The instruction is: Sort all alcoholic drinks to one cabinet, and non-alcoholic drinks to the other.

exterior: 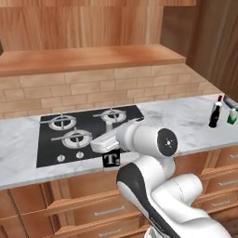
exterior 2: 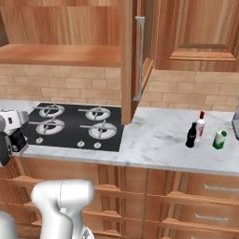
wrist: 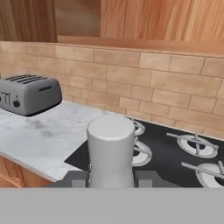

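White arm (exterior: 153, 186) folded low at desk (exterior: 186, 121) front edge, over black hob (exterior: 88, 132); gripper (exterior: 110, 151) clamped on squat clear black-labelled "T" bottle (exterior: 111, 159), held upright.

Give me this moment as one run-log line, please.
pincer: shut on T bottle | over stove | cola bottle, red-capped bottle, carton: on counter

Three bottles: a square one (exterior: 111, 159), a black one (exterior 2: 191, 135), a white one (exterior 2: 200, 126). One carton (exterior 2: 219, 139). One toaster (wrist: 29, 94).
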